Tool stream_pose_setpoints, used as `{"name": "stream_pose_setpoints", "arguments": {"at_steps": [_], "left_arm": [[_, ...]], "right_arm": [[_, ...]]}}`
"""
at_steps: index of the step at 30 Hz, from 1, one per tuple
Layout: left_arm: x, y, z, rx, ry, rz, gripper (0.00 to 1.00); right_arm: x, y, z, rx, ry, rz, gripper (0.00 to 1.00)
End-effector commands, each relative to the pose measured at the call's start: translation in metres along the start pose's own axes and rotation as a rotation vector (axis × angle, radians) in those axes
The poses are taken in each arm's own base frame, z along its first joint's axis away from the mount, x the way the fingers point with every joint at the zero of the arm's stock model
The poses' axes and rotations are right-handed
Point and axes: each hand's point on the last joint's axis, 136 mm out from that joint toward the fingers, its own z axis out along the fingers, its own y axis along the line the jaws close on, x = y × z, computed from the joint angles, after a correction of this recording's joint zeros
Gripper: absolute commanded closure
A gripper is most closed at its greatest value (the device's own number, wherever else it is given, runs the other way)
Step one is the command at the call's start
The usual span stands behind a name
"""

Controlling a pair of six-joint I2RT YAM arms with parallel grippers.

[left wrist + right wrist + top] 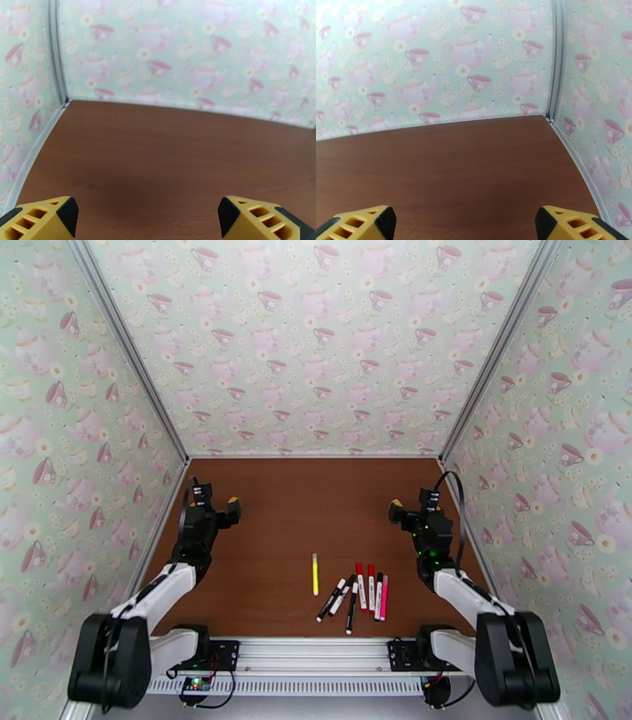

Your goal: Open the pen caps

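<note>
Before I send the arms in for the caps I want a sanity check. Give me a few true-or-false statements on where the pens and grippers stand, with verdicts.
1. The left gripper and the right gripper are both open, with nothing between the fingers. True.
2. The yellow pen lies in the middle of the bunch. False: it lies alone, apart from the other pens, to their left in the top view.
3. The pink pen is at the right end of the bunch. True.
4. The pens lie by the far wall. False: they lie on the table toward its near edge, closer to the right arm's base than to the left's.
</note>
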Motion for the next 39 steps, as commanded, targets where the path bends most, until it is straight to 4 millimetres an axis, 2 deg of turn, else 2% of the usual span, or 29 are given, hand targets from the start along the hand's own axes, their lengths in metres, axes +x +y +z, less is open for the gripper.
{"name": "stream_pose_setpoints", "arguments": {"at_steps": [1,4,8,10,12,16,20,24,27,30,32,35,39], "left_arm": [[0.028,-0.019,-0.015,0.032,0.206,-0.115,0.00],[0.033,-0.044,-0.028,0.070,0.277,-0.122,0.00],[0.055,-0.080,-0.045,0.127,0.383,-0.118,0.00],[0.068,-0.099,-0.053,0.165,0.440,-0.119,0.00],[0.085,-0.112,-0.061,0.170,0.500,-0.142,0.00],[0.120,-0.133,-0.071,0.163,0.633,-0.194,0.00],[0.144,-0.156,-0.082,0.120,0.725,-0.138,0.00],[0.161,-0.182,-0.089,0.112,0.839,-0.098,0.01],[0.173,-0.202,-0.094,0.120,0.906,-0.091,0.10],[0.188,-0.217,-0.096,0.144,0.948,-0.099,0.09],[0.186,-0.233,-0.092,0.177,0.946,-0.111,0.09],[0.194,-0.241,-0.087,0.179,0.967,-0.102,0.10],[0.203,-0.252,-0.087,0.180,0.996,-0.070,0.20]], "right_arm": [[0.006,0.001,-0.008,0.008,0.118,0.114,0.00],[0.008,0.008,-0.013,-0.008,0.182,0.200,0.00],[0.018,0.038,-0.021,-0.135,0.273,0.347,0.00],[0.024,0.054,-0.026,-0.184,0.318,0.344,0.00],[0.032,0.062,-0.033,-0.175,0.366,0.314,0.00],[0.049,0.072,-0.044,-0.159,0.463,0.262,0.00],[0.059,0.083,-0.057,-0.178,0.517,0.252,0.00],[0.068,0.095,-0.068,-0.247,0.573,0.283,0.00],[0.072,0.106,-0.076,-0.309,0.605,0.306,0.00],[0.077,0.116,-0.084,-0.356,0.642,0.280,0.00],[0.079,0.121,-0.089,-0.373,0.657,0.268,0.00],[0.079,0.127,-0.093,-0.387,0.668,0.262,0.01],[0.080,0.136,-0.098,-0.411,0.691,0.265,0.04]]}}
